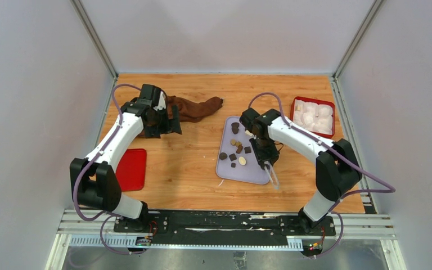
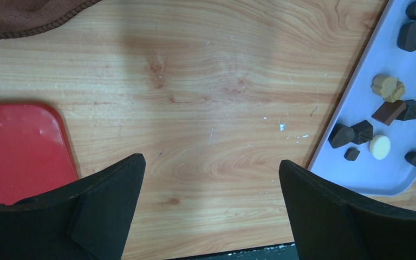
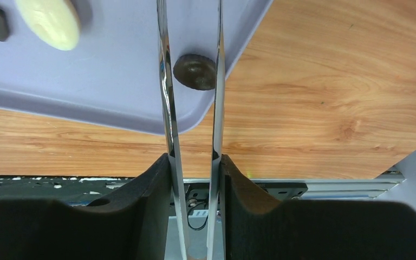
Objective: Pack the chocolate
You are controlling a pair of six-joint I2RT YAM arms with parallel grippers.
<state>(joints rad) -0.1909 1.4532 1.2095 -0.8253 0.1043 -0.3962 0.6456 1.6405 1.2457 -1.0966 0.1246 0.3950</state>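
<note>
Chocolate pieces (image 1: 237, 151), small and bite-size in dark brown, tan and cream, lie scattered on a lavender tray (image 1: 228, 169) near the middle of a wooden table (image 1: 185, 163); most sit in the tray's far and middle parts, apart from one another or in loose clusters.

On the right, the right gripper (image 3: 195, 162) is pressed together on a pair of metal tongs (image 3: 165, 108), its black fingers squeezing the two thin blades from both sides; the blades reach out over the near right corner of the tray. A dark round piece (image 3: 195, 71) lies on the tray beneath the blades, not gripped by them. A cream round piece (image 3: 49, 21) lies on the tray to one side of the tongs, apart from them.

On the left, the left gripper (image 2: 211, 162) is spread wide and holds nothing; it hangs above bare wood, just beside a crumpled brown cloth (image 1: 194, 108). A flat red tray (image 1: 132, 169) lies at the table's left edge; a red box (image 1: 313, 115) of white paper cups stands at the far right.
</note>
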